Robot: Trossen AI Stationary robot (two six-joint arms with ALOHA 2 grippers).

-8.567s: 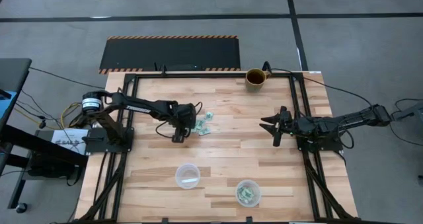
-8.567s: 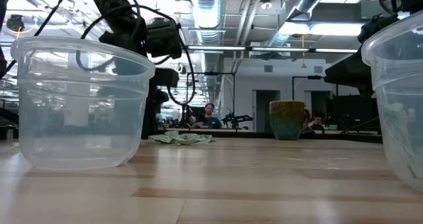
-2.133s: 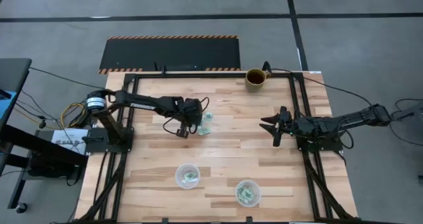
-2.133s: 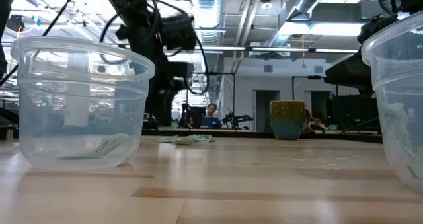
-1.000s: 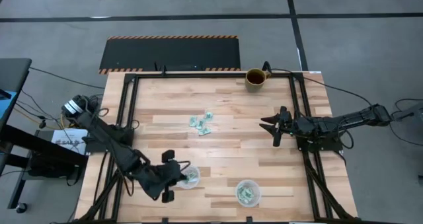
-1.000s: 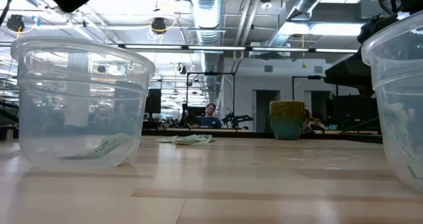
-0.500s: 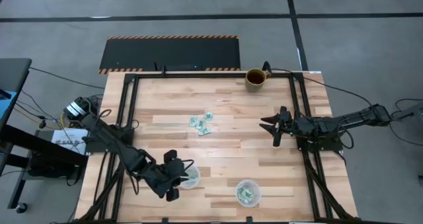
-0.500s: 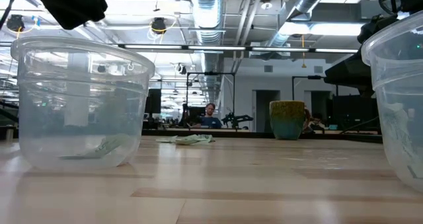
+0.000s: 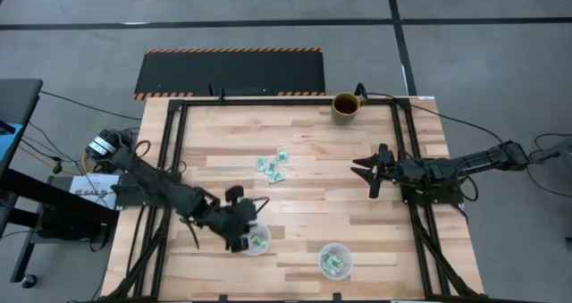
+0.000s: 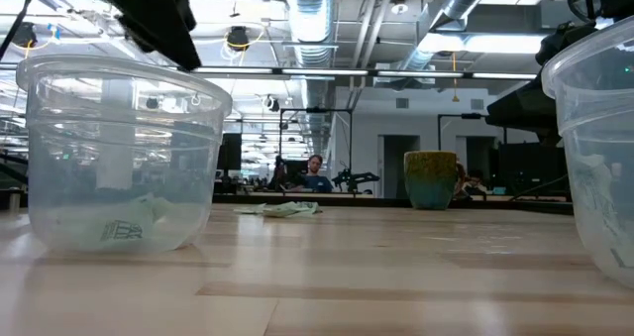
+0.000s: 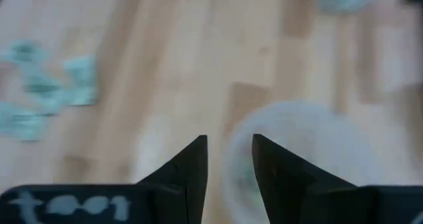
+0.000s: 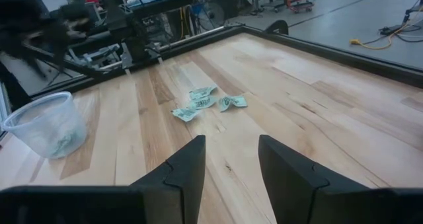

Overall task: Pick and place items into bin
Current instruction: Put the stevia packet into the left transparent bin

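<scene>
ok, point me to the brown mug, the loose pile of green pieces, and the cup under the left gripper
brown mug (image 9: pixel 345 105): high view, on its rim.
loose pile of green pieces (image 9: pixel 272 167): high view, pile's middle.
cup (image 9: pixel 257 241): high view, inside, beside the left gripper (image 9: pixel 238 232).

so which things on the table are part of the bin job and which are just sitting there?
Part of the job:
- loose mint-green pieces mid-table
- left clear cup, pieces inside, left end effector open beside it
- right clear cup, pieces inside

Just lying about:
- brown mug at the far edge
- right end effector, open, waiting at the right
</scene>
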